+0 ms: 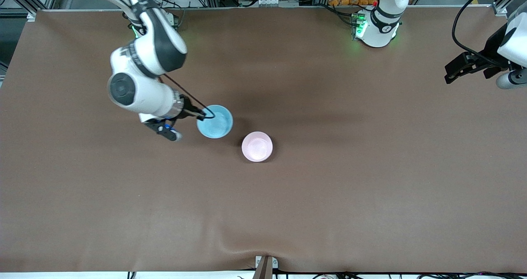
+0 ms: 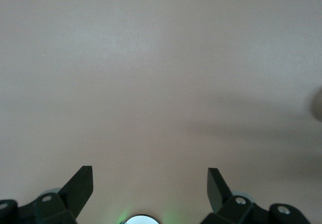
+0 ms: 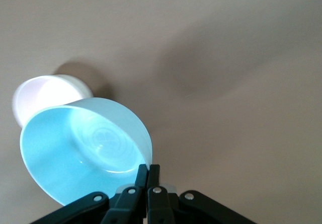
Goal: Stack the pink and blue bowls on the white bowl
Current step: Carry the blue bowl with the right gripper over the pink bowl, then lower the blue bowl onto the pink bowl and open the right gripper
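Blue bowl [image 1: 215, 122] hangs from the right gripper [image 1: 203, 115], pinched at its rim at nine o'clock. It looks light, smooth and slippery, so the thin rim is the place to grab. At its four o'clock sits the pink bowl [image 1: 257, 146] on the brown table [image 1: 329, 188]. No white bowl shows; it may hide under the pink one. Left gripper [image 1: 453, 74] waits, spread wide.
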Robot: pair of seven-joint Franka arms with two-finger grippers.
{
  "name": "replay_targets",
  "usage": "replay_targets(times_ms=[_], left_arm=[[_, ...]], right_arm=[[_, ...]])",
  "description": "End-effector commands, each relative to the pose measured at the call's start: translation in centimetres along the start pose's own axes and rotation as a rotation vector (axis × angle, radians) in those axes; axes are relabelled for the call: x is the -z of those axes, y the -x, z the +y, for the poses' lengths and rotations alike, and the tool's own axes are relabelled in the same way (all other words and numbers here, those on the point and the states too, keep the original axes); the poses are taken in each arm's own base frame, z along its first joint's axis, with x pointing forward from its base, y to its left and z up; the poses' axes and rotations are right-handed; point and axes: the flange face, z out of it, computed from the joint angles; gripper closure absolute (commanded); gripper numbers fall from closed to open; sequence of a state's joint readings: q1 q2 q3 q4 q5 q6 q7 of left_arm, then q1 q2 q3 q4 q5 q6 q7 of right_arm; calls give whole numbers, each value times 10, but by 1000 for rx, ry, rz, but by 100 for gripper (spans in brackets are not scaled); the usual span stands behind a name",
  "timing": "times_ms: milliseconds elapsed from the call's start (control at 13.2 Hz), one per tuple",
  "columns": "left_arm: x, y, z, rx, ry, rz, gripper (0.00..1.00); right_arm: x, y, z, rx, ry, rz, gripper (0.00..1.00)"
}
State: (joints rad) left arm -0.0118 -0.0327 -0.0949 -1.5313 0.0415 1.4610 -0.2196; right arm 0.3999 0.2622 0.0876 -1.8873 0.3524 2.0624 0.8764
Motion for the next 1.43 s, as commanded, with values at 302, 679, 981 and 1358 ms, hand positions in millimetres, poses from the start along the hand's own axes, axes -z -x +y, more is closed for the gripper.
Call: replay_targets(times_ms=[302,679,981,1358], left_arm=[[3,7,-3,-16,13,2,0],[3,6,-7,-10,13,-1,0],[1,4,-7,-8,13,-1,0],[0,3,-7,-8,13,-3,0]], right_arm=[[-71,16,-40,-93,-141,-10,100],[-95,4,-56,-139,-199,-7,100],[-116,2,-62,-153,-204,10,100],[-138,2,-67,-170,-192,9,98]])
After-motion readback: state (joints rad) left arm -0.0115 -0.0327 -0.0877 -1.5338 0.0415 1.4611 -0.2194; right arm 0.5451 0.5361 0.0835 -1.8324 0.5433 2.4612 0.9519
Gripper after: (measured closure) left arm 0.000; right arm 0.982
